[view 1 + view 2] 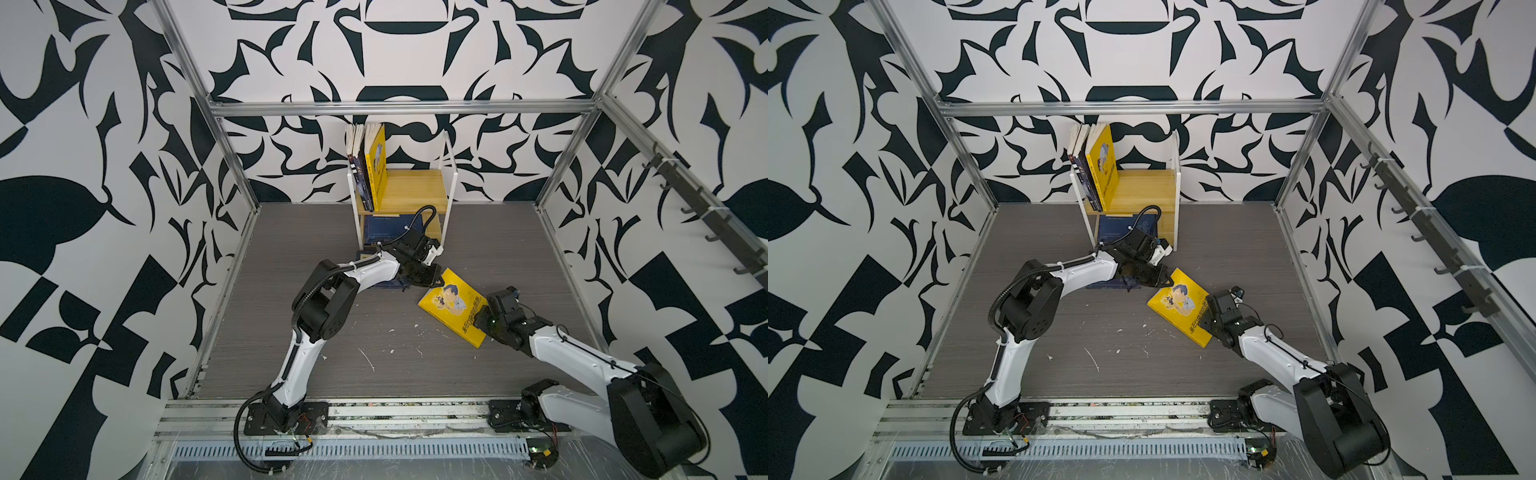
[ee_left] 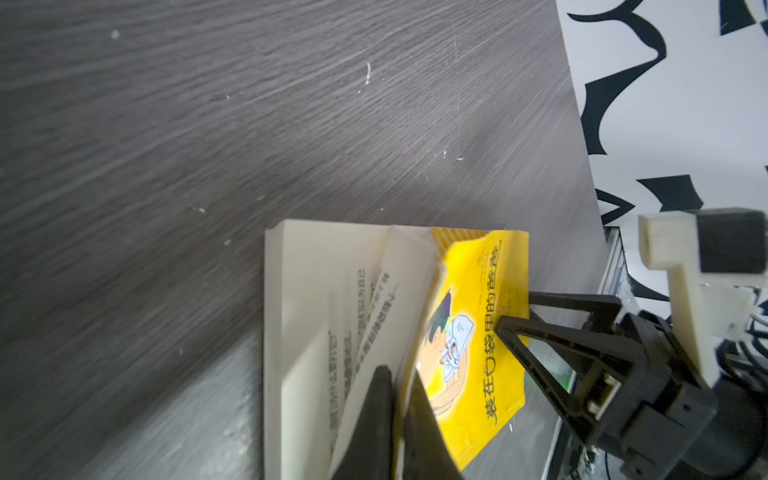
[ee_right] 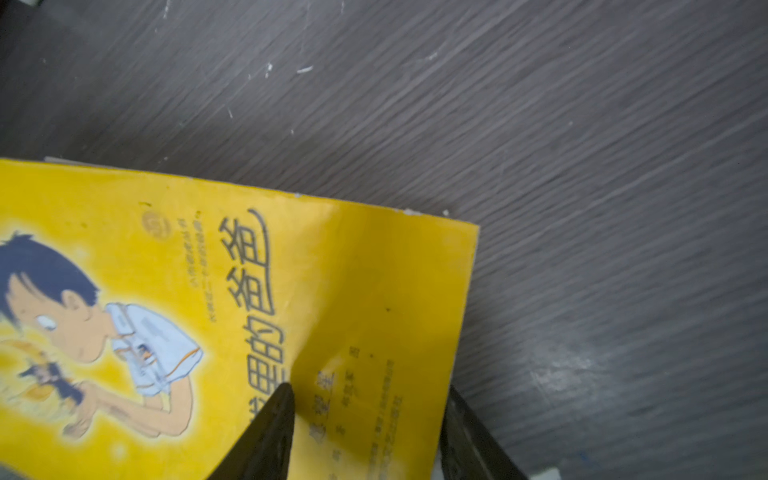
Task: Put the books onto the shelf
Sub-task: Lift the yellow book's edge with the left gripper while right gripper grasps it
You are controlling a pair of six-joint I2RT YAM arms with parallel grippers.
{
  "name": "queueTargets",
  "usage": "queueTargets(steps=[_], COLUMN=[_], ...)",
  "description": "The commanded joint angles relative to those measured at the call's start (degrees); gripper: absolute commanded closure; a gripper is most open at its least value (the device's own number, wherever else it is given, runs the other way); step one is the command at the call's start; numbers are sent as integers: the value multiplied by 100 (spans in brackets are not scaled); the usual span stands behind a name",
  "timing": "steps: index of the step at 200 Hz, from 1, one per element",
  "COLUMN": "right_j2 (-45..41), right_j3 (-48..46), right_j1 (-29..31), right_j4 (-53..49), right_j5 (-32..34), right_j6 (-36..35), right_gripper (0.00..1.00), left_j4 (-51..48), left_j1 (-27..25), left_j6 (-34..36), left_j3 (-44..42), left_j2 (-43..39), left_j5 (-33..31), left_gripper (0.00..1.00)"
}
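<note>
A bright yellow book (image 1: 455, 309) (image 1: 1183, 307) with a cartoon boy lies on the grey table in front of the shelf (image 1: 419, 191) (image 1: 1142, 189). My left gripper (image 1: 436, 282) (image 2: 401, 374) is shut on its front cover (image 2: 478, 374), lifted off the fanned white pages (image 2: 307, 316). My right gripper (image 1: 480, 320) (image 3: 370, 390) stands part open across the short edge below the title: one finger rests on the cover (image 3: 208, 291), the other lies just outside it. On the upper board, navy books (image 1: 357, 174) and a yellow book (image 1: 377, 166) stand upright at the left. A navy book (image 1: 386, 230) lies on the lower board.
Another navy book (image 1: 384, 284) lies on the table, mostly hidden under the left forearm. The right half of the shelf's upper board is bare. Aluminium frame posts (image 1: 232, 166) and patterned walls bound the table. White paper crumbs (image 1: 365, 357) dot the table near the front.
</note>
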Motion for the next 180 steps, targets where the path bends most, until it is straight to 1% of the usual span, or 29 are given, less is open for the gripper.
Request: queueTargets(steps=[1,5,19,37,54,63,86,89,104,118,142,149,159,165,173,175,176,177,180], right_j2=[-292,-349,-543,-781,-1076,-1249,-1771,-1832,-2009,-2154,-2185,-2161,-2171,-2194,-2238,-2262,-2262,-2263,-2262], right_j3=[422,467,652,839,942,969,1110,1148,1306,1356,1258,1222,1137,1048,884,836,815,791,729], right_j1=[14,14,14,15,21,23,23,23,23,23,104,259,666,978,1571,1623,1680,1857,2058], right_j4=[-452,-555,-1018,-1427,-1634,-1721,-2146,-2242,-2556,-2572,-2075,-1880,-1554,-1310,-978,-898,-854,-779,-599], right_j5=[-101,-96,92,125,-76,-61,365,635,1077,1207,640,577,787,1014,1364,1453,1497,1545,1669], right_j6=[-730,-876,-1324,-1673,-2148,-2301,-2519,-2527,-2556,-2549,-2927,-3086,-3339,-3596,-4028,-4100,-4257,-4257,-4459], right_gripper=[42,41,40,40,40,40,40,40,40,40,41,40,40,40,40,40,40,40,39], left_j4=[-55,-94,-212,-285,-303,-310,-341,-340,-330,-299,-185,-172,-179,-185,-184,-185,-180,-178,-176], left_j1=[-103,-108,-103,-103,-103,-103,-103,-103,-86,-77,-90,-87,-86,-86,-87,-86,-90,-88,-90], left_j6=[-140,-170,-244,-249,-317,-358,-377,-377,-390,-412,-473,-473,-465,-464,-472,-466,-465,-465,-472], left_j3=[-95,-105,-106,-106,-113,-113,-128,-132,-192,-245,-275,-273,-261,-265,-269,-272,-273,-277,-274], left_j2=[-482,-526,-651,-794,-909,-948,-1018,-1032,-1088,-1121,-1098,-1089,-1091,-1100,-1106,-1106,-1102,-1104,-1106], left_j5=[-140,-275,-599,-673,-659,-652,-621,-626,-624,-644,-648,-652,-665,-685,-691,-696,-694,-693,-692], left_gripper=[97,100,100,100,100,100,100,100,100,100,100,100,100,100,100,100,100,100,100])
